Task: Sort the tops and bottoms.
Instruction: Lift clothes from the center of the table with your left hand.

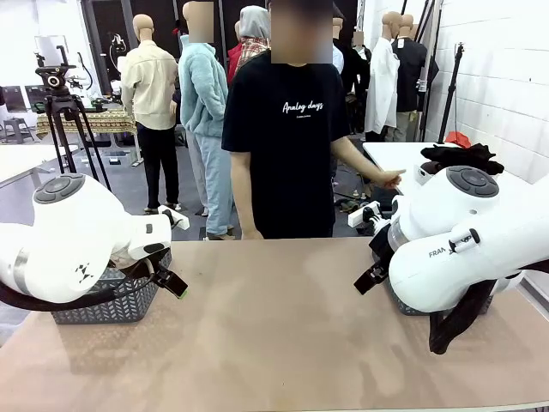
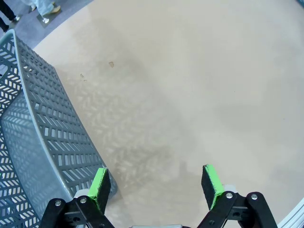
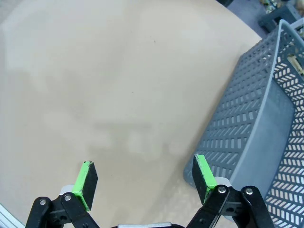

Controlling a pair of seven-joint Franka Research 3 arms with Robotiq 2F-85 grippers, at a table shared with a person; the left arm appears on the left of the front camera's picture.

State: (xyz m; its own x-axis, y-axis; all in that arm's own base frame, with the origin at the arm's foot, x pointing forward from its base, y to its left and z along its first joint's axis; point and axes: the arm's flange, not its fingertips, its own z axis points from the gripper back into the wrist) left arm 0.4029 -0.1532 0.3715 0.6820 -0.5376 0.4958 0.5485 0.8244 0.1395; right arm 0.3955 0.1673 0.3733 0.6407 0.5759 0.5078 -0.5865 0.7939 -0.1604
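You've got white script on the black T-shirt (image 1: 296,146) facing you: it reads "Analog days" across the chest. There's a smaller line just beneath it, too tiny to make out. Over on the right arm (image 1: 467,257) you see dark capitals, "FRAN", and the rest of the word curves out of sight. The left arm (image 1: 69,240) carries a small dark mark low on its casing, and you can't read that one.

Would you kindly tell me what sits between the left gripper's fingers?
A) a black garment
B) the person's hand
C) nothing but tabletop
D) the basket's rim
C: the left gripper is open beside the basket, with only table showing in its gap.
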